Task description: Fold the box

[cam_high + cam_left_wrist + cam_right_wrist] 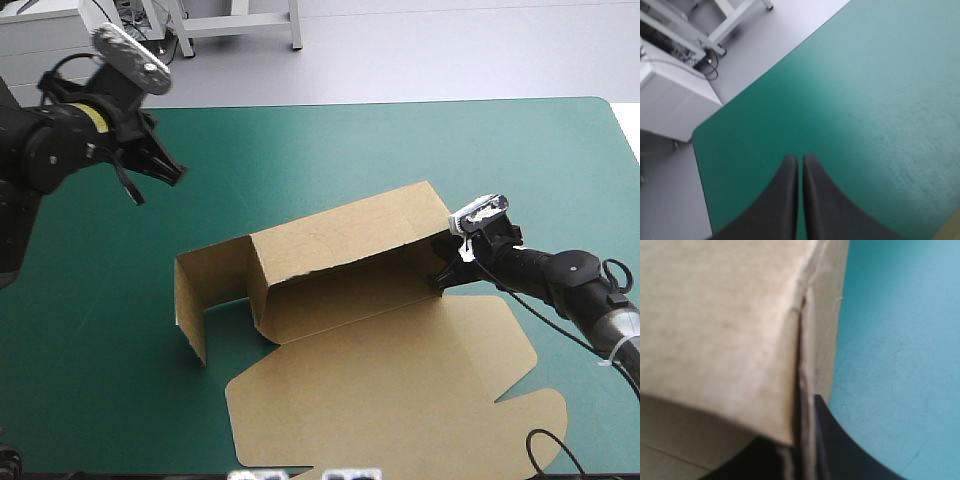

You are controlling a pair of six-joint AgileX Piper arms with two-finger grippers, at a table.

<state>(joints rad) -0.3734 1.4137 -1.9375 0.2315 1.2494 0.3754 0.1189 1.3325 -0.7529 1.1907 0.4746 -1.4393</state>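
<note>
The brown box (340,265) stands mid-table with its long back wall raised and tilted. An end flap (190,305) stands upright at its left, and the lid panel (400,390) lies flat toward the near edge. My right gripper (443,272) is at the box's right end, shut on the box: in the right wrist view the board's edge (805,365) runs down between the black fingers (840,450). My left gripper (172,170) is raised over the table's far left, well clear of the box. It is shut and holds nothing (800,160).
Bare teal-green cover (865,100) lies ahead of the left gripper up to the table's rounded far corner (697,135). More bare cover (500,150) lies beyond the box toward the far right. A cabinet and floor show past the table's edge.
</note>
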